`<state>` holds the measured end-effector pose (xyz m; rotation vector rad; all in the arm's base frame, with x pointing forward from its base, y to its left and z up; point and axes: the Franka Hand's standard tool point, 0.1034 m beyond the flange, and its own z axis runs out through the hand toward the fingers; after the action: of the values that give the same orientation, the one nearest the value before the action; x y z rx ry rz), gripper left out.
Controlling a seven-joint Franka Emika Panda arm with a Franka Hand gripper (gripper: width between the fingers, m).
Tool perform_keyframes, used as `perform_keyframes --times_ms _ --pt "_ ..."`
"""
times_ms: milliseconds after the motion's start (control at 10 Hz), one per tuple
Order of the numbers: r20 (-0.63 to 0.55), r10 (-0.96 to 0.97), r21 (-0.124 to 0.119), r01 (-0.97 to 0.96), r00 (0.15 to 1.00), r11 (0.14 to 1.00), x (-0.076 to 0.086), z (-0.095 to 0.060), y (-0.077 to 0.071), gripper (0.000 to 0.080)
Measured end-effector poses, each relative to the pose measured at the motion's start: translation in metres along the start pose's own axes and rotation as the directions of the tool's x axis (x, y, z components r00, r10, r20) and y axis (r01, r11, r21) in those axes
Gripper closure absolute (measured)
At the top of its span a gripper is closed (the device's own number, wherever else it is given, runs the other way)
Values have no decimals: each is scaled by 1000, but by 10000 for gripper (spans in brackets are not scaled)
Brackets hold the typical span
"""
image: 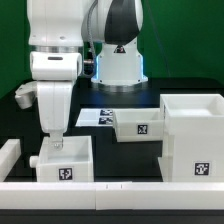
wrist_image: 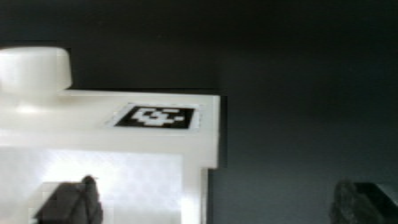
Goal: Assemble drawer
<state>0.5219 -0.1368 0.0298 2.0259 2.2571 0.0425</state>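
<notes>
Just below gripper [image: 52,132]: tray [image: 68,160], knob [wrist_image: 36,68] ahead | jaws apart, empty; side wall [wrist_image: 201,165] runs between them | next: likely descend, pinch that wall

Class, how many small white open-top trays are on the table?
2. One white plastic tray lies below the open hand, at the exterior view's left; the second tray sits beside the big white boxy housing.

I can read no words, brands or numbers here: only black-and-white square tags [wrist_image: 157,117], on the near tray [image: 50,171], the second tray [image: 128,127], the housing [image: 185,140] and the marker board [image: 95,118].
</notes>
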Motion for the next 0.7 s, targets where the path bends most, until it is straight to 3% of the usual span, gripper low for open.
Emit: perform_keyframes --times_ms 100,200,500,700 --pt "0 30 16 -30 1000 999 1 0 -1 150" --pt "2 28 49 -28 1000 998 9 1 -1 150" --pt "-52 11 198 0 999 980 -2 -6 -6 150" --pt "-78 38 190 -23 996 982 -13 -6 -8 150"
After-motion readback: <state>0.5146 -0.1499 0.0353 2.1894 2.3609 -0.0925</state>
